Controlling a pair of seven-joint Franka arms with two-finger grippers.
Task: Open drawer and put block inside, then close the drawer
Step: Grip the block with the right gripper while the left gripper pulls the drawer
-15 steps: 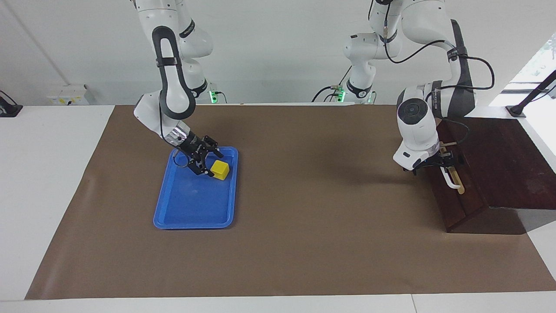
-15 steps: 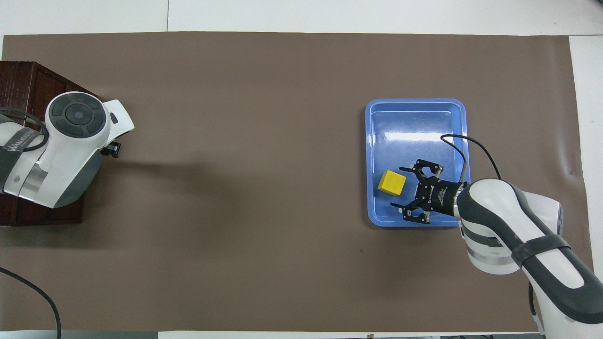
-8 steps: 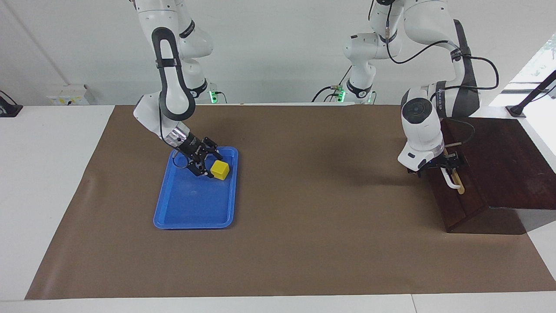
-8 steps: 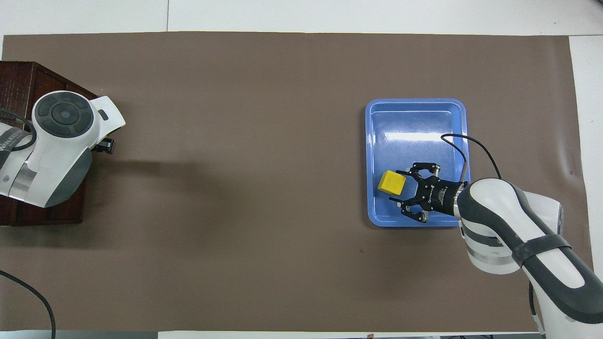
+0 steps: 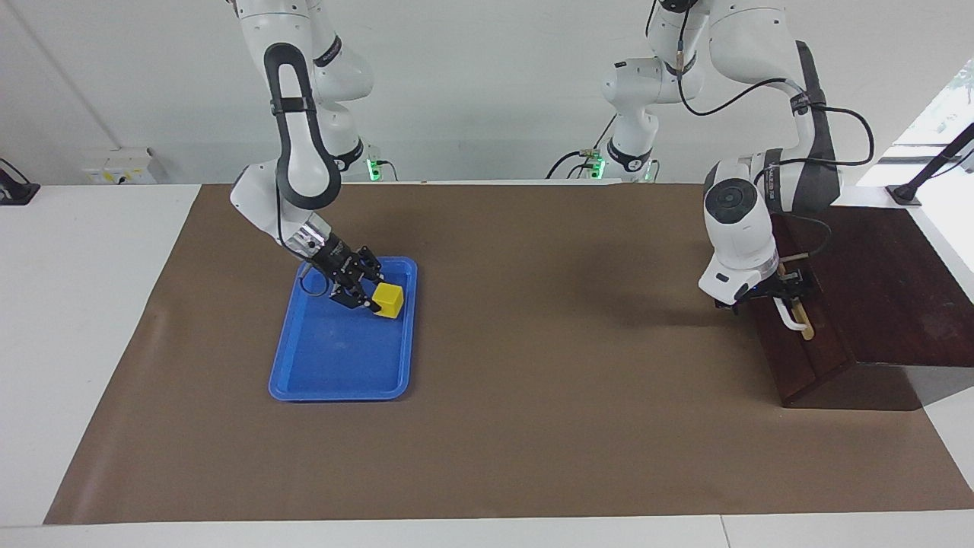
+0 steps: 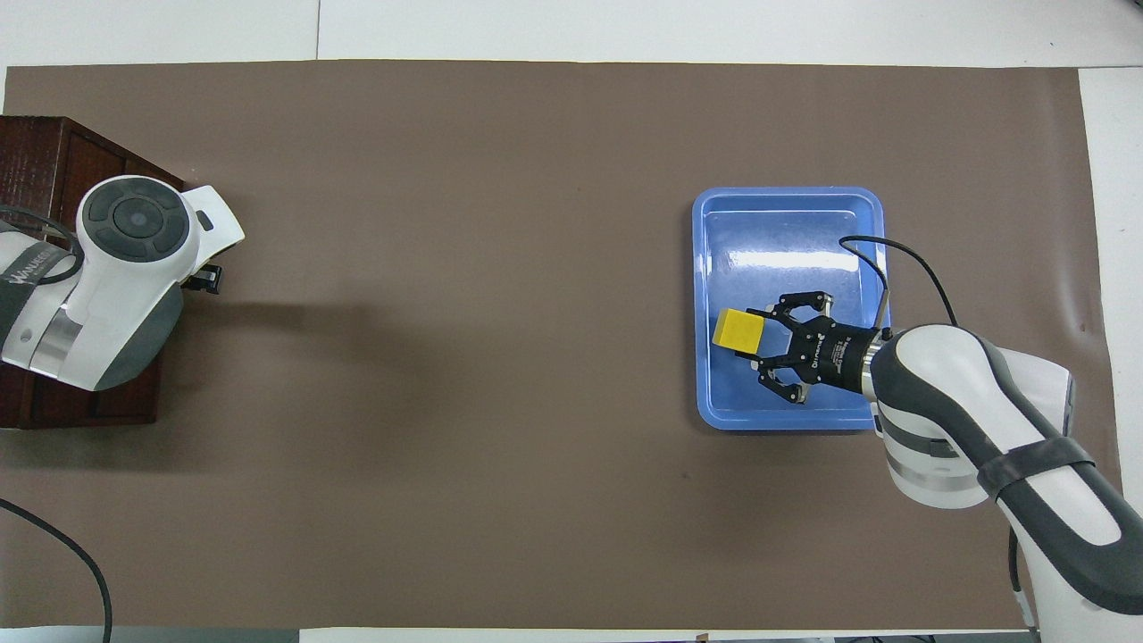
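Observation:
The yellow block (image 5: pixel 387 300) (image 6: pixel 738 330) lies in the blue tray (image 5: pixel 342 392) (image 6: pixel 786 198), at the side of the tray nearer to the drawer box. My right gripper (image 5: pixel 371 295) (image 6: pixel 759 338) reaches low into the tray and is shut on the block's edge. The dark brown drawer (image 5: pixel 803 350) is closed in its wooden box (image 6: pixel 45 152) at the left arm's end of the table. My left gripper (image 5: pixel 790 293) (image 6: pixel 207 279) stands open at the upper end of the drawer's white bar handle (image 5: pixel 791 318), mostly hidden under its own wrist from overhead.
Brown paper (image 5: pixel 548 380) covers the table between the tray and the drawer box. White table surface borders the paper at both ends.
The right gripper moved onto the block and went from open to shut on it; the block shifted slightly. The left gripper edged closer to the drawer handle.

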